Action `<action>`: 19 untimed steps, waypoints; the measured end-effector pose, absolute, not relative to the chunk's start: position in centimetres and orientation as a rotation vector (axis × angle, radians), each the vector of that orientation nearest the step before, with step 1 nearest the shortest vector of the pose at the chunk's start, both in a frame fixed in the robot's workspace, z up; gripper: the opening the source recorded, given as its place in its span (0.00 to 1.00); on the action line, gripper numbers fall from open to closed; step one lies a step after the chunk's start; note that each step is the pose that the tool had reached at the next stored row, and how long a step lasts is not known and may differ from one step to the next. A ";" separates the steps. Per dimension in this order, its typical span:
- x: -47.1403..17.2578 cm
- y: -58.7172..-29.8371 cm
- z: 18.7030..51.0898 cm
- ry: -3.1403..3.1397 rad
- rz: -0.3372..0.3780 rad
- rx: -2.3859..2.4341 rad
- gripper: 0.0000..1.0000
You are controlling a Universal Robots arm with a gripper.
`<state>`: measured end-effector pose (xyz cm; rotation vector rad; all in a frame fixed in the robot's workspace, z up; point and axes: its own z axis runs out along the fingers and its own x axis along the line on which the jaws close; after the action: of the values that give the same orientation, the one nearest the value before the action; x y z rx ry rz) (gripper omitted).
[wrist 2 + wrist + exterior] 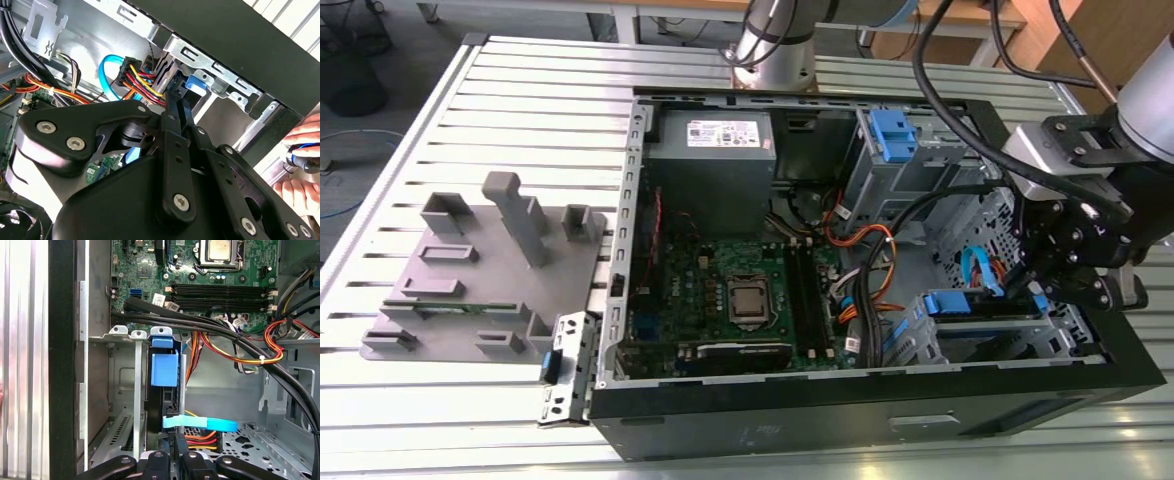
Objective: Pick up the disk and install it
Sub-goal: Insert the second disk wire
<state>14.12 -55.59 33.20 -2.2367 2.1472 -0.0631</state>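
Note:
The disk [971,305] stands on edge in the drive cage at the lower right corner of the open computer case [854,400]. In the first wrist view the disk [163,390] is a dark slab between metal rails, with its blue bracket tab at the far end. My gripper [1045,292] reaches into the case from the exterior view's right. Its narrow black fingers [160,461] sit close together at the disk's near end. In the second wrist view the fingertips [175,102] are beside the blue bracket [196,84], not shut on it.
A light-blue data cable [200,424] and red-yellow power wires [142,82] crowd the cage. Thick black cables [225,335] cross above the motherboard [734,290]. A bare blue clip [894,135] sits in the upper cage beside the grey power supply [714,160]. A person's hand [302,150] is outside the case.

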 end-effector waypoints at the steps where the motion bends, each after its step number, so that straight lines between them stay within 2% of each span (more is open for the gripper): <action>1: 14.1 -55.6 33.1 2.147 -0.063 -2.237 0.16; 19: 14.1 -55.6 32.7 2.147 -0.062 -2.236 0.18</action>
<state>14.11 -55.59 32.67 -2.2361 2.1468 -0.0617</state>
